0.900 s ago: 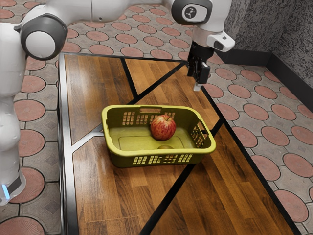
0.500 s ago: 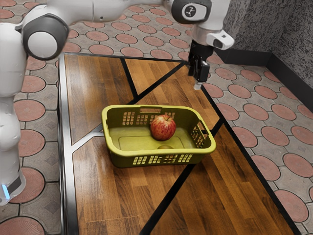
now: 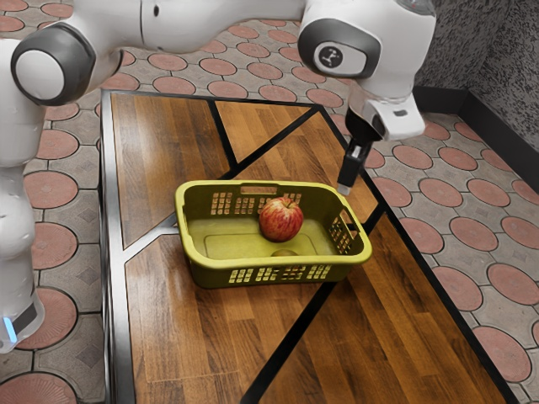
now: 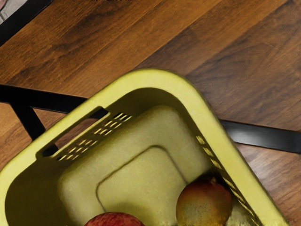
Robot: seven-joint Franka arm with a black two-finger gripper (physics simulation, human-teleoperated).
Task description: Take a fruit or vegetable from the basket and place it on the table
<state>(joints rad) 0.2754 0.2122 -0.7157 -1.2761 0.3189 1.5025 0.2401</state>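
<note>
My gripper [image 3: 346, 183] hangs above the far right part of the yellow-green basket [image 3: 232, 265] in the exterior view, apart from the fruit. A red apple [image 3: 280, 220] rests inside the basket; the rounded top of another fruit [image 3: 285, 252] peeks over the near rim. Under my hand, the wrist view has the basket [image 4: 148, 78] with the red apple [image 4: 114, 220] partly cut off at the picture's edge, and a brownish-green and reddish fruit [image 4: 204, 202] lying close to a side wall.
The wooden table [image 3: 185, 337] with black inlaid strips extends around the basket on all sides. A metal edge [image 3: 119, 320] runs along its side at the exterior view's left. Grey textured walls [image 3: 493, 59] stand beyond the tiled floor.
My hand has moved lower and slightly to the exterior view's right, nearer the basket, and has turned. The basket and the apple have stayed where they were.
</note>
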